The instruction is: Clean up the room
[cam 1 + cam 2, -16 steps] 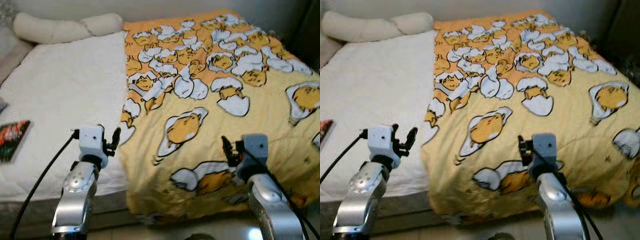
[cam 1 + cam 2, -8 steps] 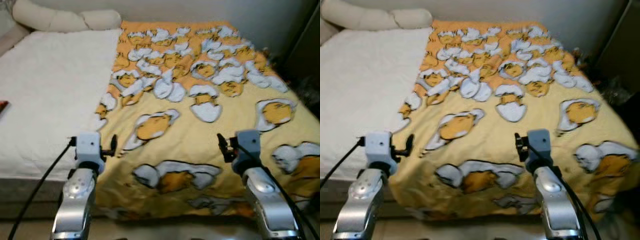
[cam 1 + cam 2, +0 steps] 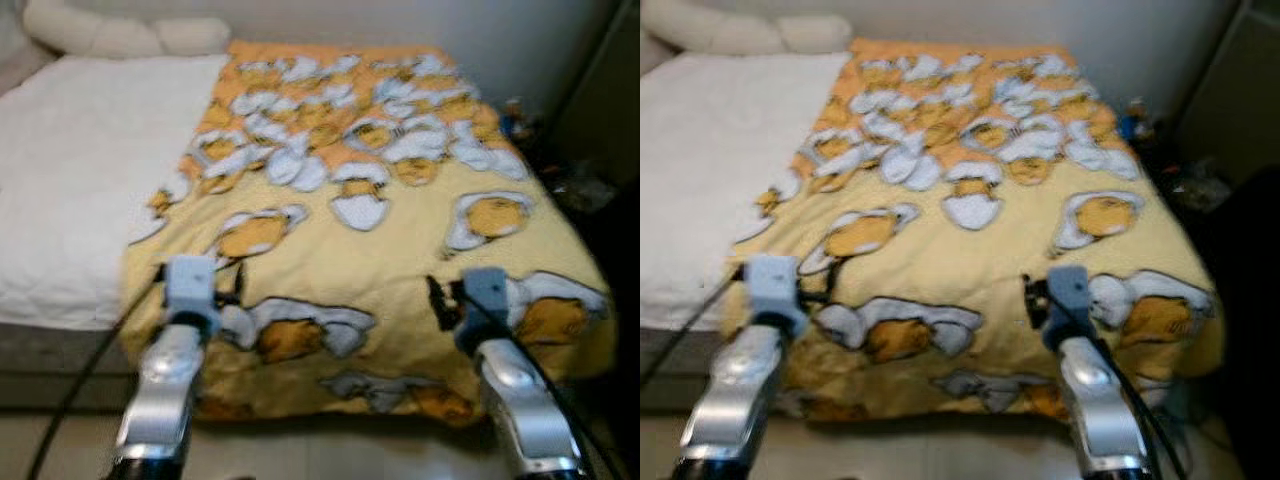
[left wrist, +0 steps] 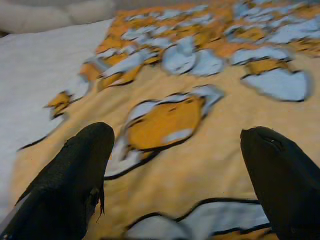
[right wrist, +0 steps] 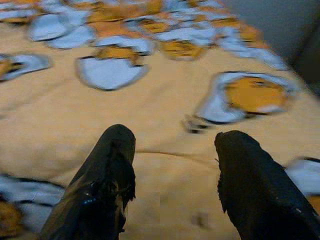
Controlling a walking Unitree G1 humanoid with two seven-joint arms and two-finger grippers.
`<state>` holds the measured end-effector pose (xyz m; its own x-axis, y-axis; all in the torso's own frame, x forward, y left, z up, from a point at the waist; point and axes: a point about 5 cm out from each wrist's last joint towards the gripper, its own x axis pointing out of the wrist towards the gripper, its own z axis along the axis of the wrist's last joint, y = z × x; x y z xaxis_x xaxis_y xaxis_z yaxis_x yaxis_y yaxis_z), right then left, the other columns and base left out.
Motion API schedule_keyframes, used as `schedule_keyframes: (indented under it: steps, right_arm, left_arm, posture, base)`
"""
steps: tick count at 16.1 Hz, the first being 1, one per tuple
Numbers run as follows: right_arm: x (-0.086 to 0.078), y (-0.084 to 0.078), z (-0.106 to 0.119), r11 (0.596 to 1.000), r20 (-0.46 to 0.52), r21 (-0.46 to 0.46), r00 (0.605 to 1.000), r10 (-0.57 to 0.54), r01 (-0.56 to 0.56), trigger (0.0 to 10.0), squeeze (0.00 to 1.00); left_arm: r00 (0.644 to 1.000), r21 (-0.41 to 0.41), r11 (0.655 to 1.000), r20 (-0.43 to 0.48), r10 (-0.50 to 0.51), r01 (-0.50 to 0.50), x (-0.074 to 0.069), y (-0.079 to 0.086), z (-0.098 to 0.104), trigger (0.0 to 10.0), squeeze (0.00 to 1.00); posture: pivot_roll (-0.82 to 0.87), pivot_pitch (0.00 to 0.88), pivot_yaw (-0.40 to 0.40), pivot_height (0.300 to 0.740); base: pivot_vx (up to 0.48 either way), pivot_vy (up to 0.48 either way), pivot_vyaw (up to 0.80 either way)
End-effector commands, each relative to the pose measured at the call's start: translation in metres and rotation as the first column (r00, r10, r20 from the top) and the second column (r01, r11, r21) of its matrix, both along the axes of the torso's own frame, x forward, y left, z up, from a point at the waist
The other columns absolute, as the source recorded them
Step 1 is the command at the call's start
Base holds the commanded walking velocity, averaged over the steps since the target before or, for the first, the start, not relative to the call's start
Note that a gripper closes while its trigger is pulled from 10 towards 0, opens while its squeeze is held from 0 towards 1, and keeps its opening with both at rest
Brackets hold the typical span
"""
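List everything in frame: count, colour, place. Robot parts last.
blanket: 1, yellow-orange with white-and-yellow egg cartoon print, spread over the bed's right part, hanging over the foot edge
sheet: 1, white, bare left part of the bed
pillow: 1, cream, long, at the head of the bed on the left
clutter: small dark items, too blurred to name, on the floor right of the bed
left gripper: 1, black fingers, open, over the blanket's near edge
right gripper: 1, black fingers, open, over the blanket
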<state>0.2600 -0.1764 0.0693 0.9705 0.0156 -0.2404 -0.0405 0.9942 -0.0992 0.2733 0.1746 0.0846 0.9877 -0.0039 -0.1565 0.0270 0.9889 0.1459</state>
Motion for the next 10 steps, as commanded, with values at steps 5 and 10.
schedule_keyframes:
  steps: [5,10]
  right_arm:
    - [-0.002,-0.004,-0.002,1.000,0.004,-0.009,1.000,-0.026,0.026,10.0,0.00]
    - [0.000,-0.010,-0.003,0.998,-0.025,-0.004,0.998,-0.061,0.061,10.0,0.00]
  left_arm:
    - [1.000,0.018,1.000,-0.011,0.008,-0.008,0.005,0.005,-0.003,10.0,0.84]
    - [1.000,-0.016,1.000,0.005,-0.010,0.010,0.011,-0.001,-0.004,10.0,0.76]
  posture:
    - [-0.07,0.000,0.048,0.740]
    - [-0.08,0.000,0.045,0.740]
  base:
    - [0.000,-0.480,0.00]
    - [0.000,-0.177,-0.25]
